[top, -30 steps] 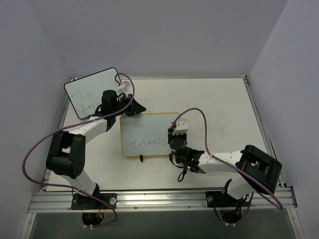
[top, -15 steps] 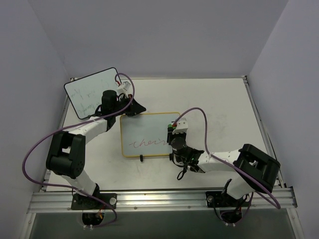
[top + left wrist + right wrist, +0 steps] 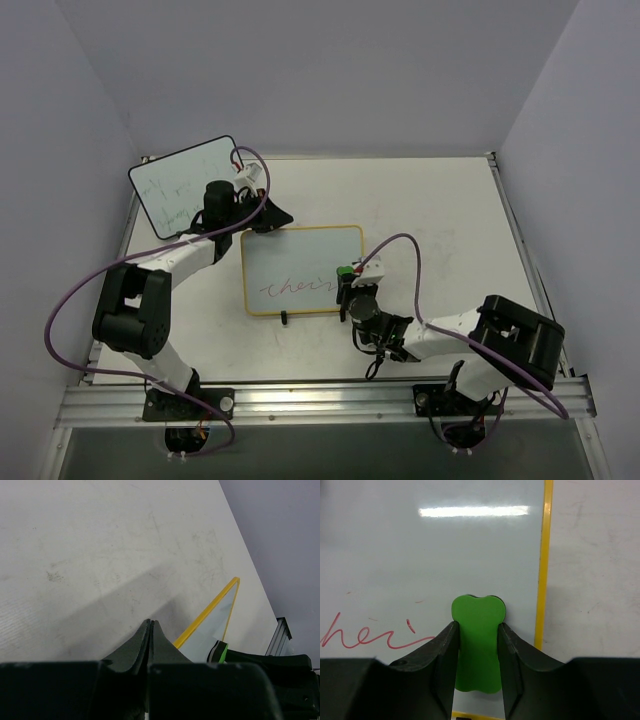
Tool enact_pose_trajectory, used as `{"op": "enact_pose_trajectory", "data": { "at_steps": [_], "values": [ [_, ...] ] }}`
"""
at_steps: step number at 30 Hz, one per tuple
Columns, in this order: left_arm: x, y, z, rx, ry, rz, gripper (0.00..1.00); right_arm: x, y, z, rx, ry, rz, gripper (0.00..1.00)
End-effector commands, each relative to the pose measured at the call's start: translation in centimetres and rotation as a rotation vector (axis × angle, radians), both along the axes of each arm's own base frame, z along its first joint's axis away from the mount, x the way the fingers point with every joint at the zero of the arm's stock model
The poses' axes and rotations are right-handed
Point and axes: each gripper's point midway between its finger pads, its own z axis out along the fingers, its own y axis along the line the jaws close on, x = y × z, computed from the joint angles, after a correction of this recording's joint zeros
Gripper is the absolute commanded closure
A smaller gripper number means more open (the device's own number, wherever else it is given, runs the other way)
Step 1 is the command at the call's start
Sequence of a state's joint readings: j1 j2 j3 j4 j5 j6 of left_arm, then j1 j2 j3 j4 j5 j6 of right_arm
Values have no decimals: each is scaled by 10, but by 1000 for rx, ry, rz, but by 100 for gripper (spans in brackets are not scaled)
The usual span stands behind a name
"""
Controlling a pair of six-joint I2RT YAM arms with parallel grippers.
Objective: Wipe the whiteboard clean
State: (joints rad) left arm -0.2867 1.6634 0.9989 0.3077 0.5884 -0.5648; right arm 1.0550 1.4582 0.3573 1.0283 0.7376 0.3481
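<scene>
The yellow-framed whiteboard point(image 3: 300, 260) lies flat at the table's middle, with red writing point(image 3: 292, 287) on its lower part; it also shows in the right wrist view point(image 3: 445, 555). My right gripper point(image 3: 347, 275) is shut on a green eraser point(image 3: 477, 640), whose head rests on the board's lower right area, just right of the red writing point(image 3: 365, 637). My left gripper point(image 3: 277, 217) is shut and empty, its tips by the board's top left corner. In the left wrist view its fingers point(image 3: 150, 630) meet beside the yellow frame point(image 3: 210, 612).
A black-framed whiteboard point(image 3: 180, 185) with faint marks leans at the back left behind the left arm. Two black clip feet point(image 3: 285, 318) sit on the yellow board's near edge. Purple cables loop off both arms. Grey walls close in left and right.
My right gripper has moved with the eraser toward the near edge, from the board's right edge down to its lower right area. The left arm has not moved.
</scene>
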Motion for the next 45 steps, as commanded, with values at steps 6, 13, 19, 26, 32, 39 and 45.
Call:
{"op": "enact_pose_trajectory", "data": {
  "at_steps": [6, 13, 19, 26, 32, 39, 45],
  "values": [
    [-2, -3, 16, -14, -62, -20, 98, 25, -26, 21, -18, -52, -122, 100],
    [-3, -3, 18, -16, -65, -21, 98, 45, -23, 33, -43, -79, -120, 100],
    [-4, -3, 18, -16, -66, -25, 98, 49, -4, 29, -42, -75, -57, 100],
    [-4, -3, 18, -17, -68, -23, 98, 36, 18, 9, -49, -50, 15, 100],
    [-4, -3, 17, -18, -67, -24, 98, 17, 55, -14, -99, -27, 102, 100],
    [-4, -2, 19, -19, -69, -27, 98, 7, 83, -25, -128, -20, 159, 100],
    [-3, -3, 19, -19, -69, -26, 98, 14, 59, -14, -143, -43, 80, 100]
  ]
}}
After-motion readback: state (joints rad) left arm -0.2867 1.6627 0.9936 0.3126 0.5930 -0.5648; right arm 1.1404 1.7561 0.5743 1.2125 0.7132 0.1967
